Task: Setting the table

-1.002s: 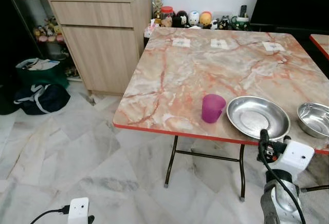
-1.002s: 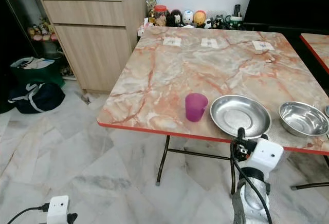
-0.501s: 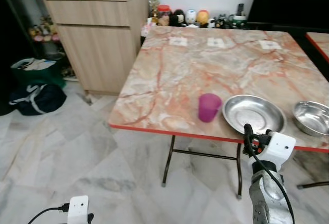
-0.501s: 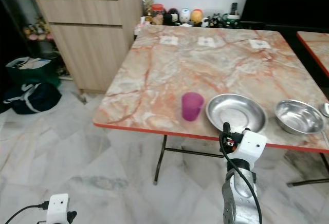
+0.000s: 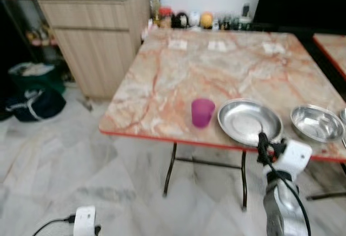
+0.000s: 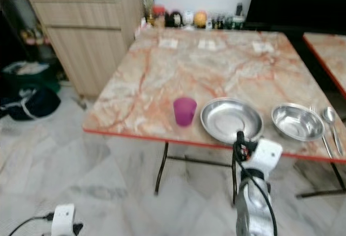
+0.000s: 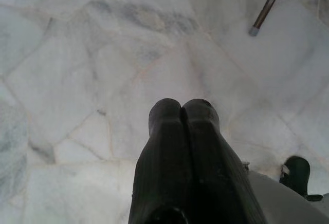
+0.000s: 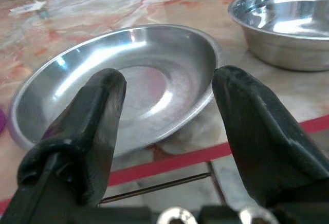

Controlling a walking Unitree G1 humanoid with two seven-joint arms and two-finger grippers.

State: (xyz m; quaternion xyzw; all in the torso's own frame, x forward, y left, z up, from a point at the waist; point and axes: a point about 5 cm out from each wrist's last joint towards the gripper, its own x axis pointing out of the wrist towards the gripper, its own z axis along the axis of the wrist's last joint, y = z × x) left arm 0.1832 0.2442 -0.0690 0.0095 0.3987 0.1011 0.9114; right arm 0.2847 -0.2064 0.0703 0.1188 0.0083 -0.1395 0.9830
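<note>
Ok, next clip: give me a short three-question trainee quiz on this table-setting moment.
1. True or false: the purple cup stands inside the steel plate.
2. The right gripper is: A) open, just short of the table edge near the plate; B) shut on the steel bowl; C) holding the spoon.
3. Fill in: the left gripper is shut and points at the marble ____.

Key: 1 false, it stands beside the plate; 2 A; 3 floor.
</note>
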